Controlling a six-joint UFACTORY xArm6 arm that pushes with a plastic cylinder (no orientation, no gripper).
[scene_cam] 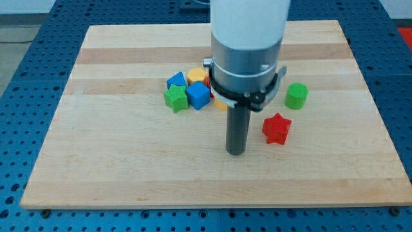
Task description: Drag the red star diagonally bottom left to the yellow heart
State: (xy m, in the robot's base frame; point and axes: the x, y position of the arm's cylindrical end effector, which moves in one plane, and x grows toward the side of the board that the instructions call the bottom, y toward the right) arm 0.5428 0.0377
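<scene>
While upright, my tip (pixel 235 152) left of red star (pixel 277 128)

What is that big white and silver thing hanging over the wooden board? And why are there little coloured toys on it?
That big thing is a robot arm. It has no hand. It ends in a straight dark rod, and the rod's bottom end, my tip, slides on the wooden board to push blocks around. Nothing is held; it only pushes.

There is just one picture, from one camera looking down at the board from the front.

On the board lie small blocks. The red star sits just to the view's right of the tip, not touching it. A green cylinder is above the star. To the view's left is a huddle: a green star, a blue cube, another blue block and yellow pieces partly hidden behind the arm, so I cannot tell their shapes.
</scene>
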